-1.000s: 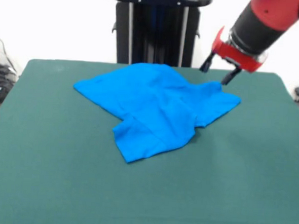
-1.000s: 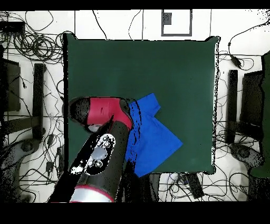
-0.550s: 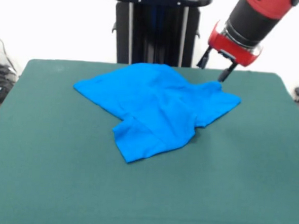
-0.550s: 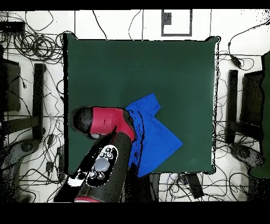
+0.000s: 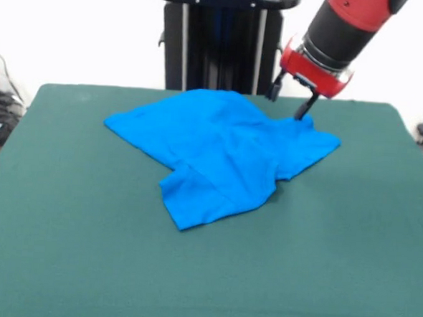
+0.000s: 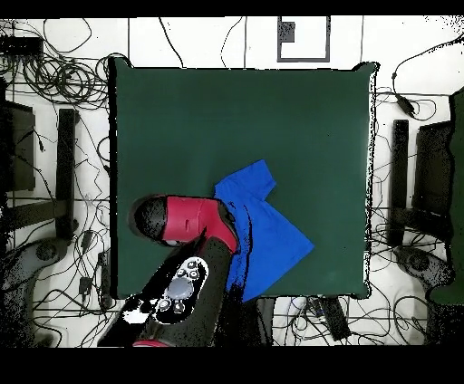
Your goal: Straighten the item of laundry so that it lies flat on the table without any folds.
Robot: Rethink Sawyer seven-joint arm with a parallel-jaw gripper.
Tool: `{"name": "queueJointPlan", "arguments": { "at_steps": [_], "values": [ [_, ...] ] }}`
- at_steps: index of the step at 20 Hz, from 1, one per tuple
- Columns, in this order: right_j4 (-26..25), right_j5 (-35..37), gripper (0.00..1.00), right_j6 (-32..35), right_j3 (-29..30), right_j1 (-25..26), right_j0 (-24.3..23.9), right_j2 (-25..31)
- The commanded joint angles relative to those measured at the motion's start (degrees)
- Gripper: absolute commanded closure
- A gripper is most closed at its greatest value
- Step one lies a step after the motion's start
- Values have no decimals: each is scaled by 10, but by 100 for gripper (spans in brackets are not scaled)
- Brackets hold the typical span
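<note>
**A:** so where's the shirt sitting right now?

**B:** The blue T-shirt [image 5: 222,155] is on the dark green desk [image 5: 83,265], toward the far half and a bit right of centre in the front view. It's the only cloth there. Not flat at all: it's bunched, with a raised hump along the far edge and a flap folded over itself at the near corner. One pointed corner sticks out to the left, another to the right.

**A:** and from above?

**B:** In the overhead view the T-shirt [image 6: 267,231] is in the lower middle of the desk [image 6: 245,118], close to the edge on the robot's side. The red and black arm [image 6: 186,222] covers part of its left side, so I can't see the whole outline there.

**A:** what's the hand doing?

**B:** The hand [image 5: 290,101] hangs from the red wrist at the upper right of the front view, over the far right part of the shirt. Its two dark fingers [image 5: 303,109] are spread apart with a clear gap between them and nothing in it. One fingertip is right at the fabric's far edge near the right-hand corner; can't tell if it's actually touching the cloth or just above it.

**A:** anything else around?

**B:** Black pedestal [image 5: 222,37] behind the desk, and loads of cables [image 6: 54,81] on the floor around it in the overhead view.
</note>
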Motion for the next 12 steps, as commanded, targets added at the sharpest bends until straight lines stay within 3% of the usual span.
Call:
{"name": "queueJointPlan", "arguments": {
  "at_steps": [1,12],
  "values": [
    [29,-50,0,166,59,55,25,36],
    [27,-60,0,172,39,86,35,27]
  ]
}}
